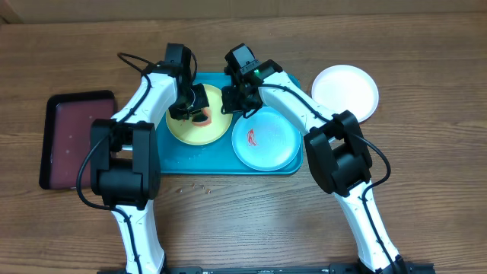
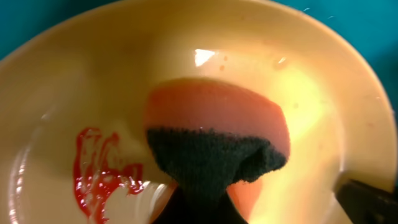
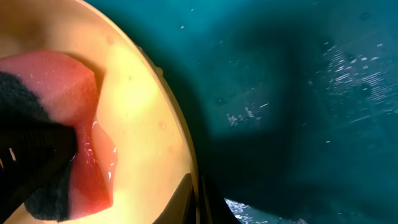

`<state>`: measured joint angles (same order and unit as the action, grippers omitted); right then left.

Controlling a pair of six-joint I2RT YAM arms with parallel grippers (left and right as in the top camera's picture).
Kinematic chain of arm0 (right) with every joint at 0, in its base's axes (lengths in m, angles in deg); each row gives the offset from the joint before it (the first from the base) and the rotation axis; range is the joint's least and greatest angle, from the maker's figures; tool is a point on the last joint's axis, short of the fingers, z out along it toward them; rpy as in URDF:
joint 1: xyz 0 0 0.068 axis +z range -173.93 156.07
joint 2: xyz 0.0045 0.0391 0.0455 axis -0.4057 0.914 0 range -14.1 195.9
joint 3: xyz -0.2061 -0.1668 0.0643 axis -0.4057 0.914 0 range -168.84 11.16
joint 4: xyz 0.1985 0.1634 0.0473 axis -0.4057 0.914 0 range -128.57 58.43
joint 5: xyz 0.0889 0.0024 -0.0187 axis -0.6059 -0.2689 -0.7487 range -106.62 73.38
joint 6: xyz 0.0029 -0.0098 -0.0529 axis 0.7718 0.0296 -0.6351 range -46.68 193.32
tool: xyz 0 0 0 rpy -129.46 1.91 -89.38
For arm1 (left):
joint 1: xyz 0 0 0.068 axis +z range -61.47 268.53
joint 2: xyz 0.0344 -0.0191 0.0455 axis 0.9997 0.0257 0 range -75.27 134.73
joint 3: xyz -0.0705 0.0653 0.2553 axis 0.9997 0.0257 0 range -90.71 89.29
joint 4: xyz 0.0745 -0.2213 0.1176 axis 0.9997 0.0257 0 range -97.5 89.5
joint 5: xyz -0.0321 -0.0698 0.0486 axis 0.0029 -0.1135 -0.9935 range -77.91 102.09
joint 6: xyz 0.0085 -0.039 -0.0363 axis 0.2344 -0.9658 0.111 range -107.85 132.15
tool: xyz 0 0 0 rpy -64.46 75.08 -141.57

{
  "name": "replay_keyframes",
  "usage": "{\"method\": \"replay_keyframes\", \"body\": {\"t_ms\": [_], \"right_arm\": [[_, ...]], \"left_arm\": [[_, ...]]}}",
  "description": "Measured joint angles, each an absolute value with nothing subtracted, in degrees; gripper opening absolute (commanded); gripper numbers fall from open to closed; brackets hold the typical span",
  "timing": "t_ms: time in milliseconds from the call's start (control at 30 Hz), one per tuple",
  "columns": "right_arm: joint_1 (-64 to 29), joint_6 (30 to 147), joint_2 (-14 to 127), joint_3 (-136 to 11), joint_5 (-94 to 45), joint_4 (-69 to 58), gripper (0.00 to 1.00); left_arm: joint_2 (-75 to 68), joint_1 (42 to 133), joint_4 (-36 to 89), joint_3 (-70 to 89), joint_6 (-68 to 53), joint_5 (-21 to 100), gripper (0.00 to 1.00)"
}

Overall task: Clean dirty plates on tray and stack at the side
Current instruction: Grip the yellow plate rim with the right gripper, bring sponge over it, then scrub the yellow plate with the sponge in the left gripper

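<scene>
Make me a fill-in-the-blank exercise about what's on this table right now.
1. The left end effector presses a ____ onto the yellow plate.
2. The tray holds ____ plates.
3. The blue plate bears a ____ smear.
4. The white plate lies on the bare ____, right of the tray.

Missing words: sponge; two; red; table.
</scene>
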<state>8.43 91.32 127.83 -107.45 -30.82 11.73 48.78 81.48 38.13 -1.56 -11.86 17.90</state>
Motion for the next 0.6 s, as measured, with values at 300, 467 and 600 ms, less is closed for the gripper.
{"method": "replay_keyframes", "body": {"t_ms": [300,467,600], "right_arm": [[8.8,91.4,127.8,-107.5,-30.8,12.1,0.04],[8.8,91.3,127.8,-107.5,-30.8,12.1,0.04],[8.8,91.3,127.8,-107.5,-30.8,12.0,0.04]], "left_arm": [[49.6,82.2,47.4,-4.3,-11.9,1.4,0.04],[51.3,82.9,50.5,-7.3,-11.8,-0.6,0.04],[51.6,83.1,50.3,-9.5,-11.8,3.8,0.04]]}}
